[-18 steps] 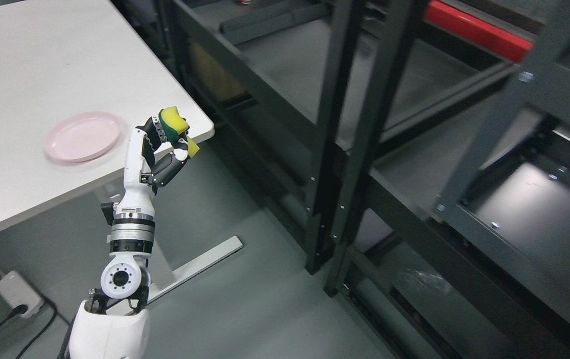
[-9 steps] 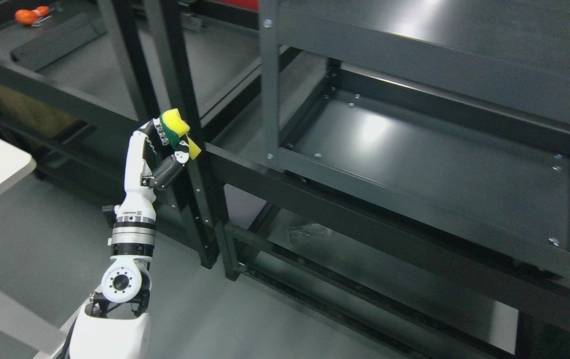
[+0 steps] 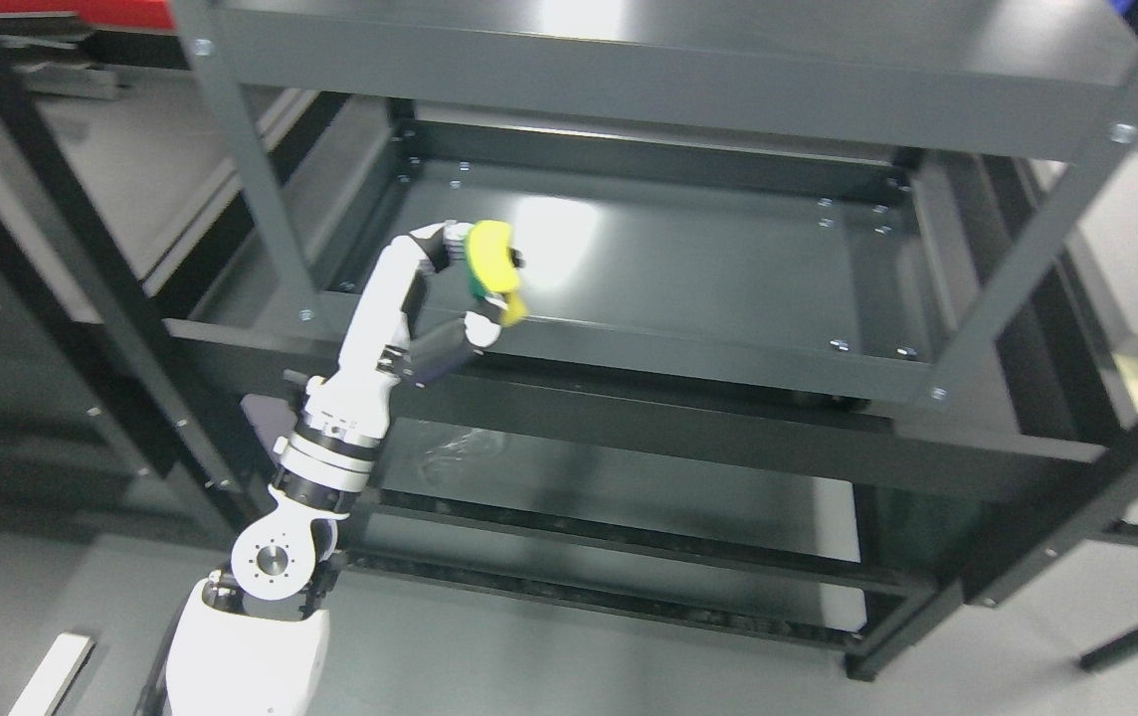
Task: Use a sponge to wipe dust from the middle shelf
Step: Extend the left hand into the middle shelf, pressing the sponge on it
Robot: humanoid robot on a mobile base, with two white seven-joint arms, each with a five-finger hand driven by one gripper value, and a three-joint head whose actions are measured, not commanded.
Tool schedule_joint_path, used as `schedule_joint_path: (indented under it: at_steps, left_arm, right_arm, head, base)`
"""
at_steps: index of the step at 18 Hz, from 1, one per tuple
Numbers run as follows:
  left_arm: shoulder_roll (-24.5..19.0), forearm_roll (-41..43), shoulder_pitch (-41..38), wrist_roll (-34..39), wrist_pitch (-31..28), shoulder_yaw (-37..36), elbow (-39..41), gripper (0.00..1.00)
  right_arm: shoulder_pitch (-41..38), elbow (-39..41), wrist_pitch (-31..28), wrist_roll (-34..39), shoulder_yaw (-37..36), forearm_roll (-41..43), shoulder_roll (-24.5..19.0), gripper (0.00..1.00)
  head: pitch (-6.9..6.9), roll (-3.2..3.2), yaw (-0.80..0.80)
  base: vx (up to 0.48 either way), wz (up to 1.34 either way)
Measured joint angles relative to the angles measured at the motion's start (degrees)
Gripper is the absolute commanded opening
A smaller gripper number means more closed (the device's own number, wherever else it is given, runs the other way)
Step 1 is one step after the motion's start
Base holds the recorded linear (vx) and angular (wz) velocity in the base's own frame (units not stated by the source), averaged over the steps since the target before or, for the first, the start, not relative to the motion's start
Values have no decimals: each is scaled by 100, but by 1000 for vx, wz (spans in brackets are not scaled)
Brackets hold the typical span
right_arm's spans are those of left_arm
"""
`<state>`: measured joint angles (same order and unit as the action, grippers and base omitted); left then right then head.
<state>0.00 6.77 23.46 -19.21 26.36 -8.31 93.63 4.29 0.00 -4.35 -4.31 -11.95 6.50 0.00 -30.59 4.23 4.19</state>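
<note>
My left hand (image 3: 474,283) is shut on a yellow and green sponge (image 3: 491,267), squeezed between the curled fingers and the thumb. The hand is raised in front of the dark grey metal shelving unit, at the front left of its middle shelf (image 3: 708,264). The sponge hangs just above the shelf's front lip (image 3: 688,360), apart from the shelf surface as far as I can tell. The shelf surface is bare and shiny, with a bright light reflection behind the sponge. My right arm is out of view.
The top shelf (image 3: 649,60) overhangs the middle one. Upright posts stand at the front left (image 3: 251,189) and front right (image 3: 1027,239). A lower shelf (image 3: 629,487) lies beneath, with a clear crumpled wrapper (image 3: 455,452) on it. Another dark rack (image 3: 42,249) stands to the left.
The whole view has swung right as the camera moved: the white table and pink plate left the picture and the shelf unit now faces me. My left hand has reached forward with the sponge to the middle shelf's front edge.
</note>
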Motion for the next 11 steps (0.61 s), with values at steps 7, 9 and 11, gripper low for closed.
schedule_joint_path:
  at_steps: [7, 9, 11]
  left_arm:
    - [1, 1542, 1315, -740, 1644, -872, 186, 0]
    - [0, 2161, 2050, -971, 1779, -995, 138, 0]
    - [0, 2946, 2915, -1136, 1842, -1122, 4, 0]
  right_arm:
    - [1, 0, 0, -20, 0, 0, 0, 100]
    - [2, 0, 0, -13, 0, 0, 0, 100]
    - [3, 0, 0, -5, 0, 0, 0, 100]
  head:
    - [1, 0, 0]
    - [1, 0, 0]
    - [1, 0, 0]
  base:
    - [-11, -275]
    - [9, -55]
    - [9, 11]
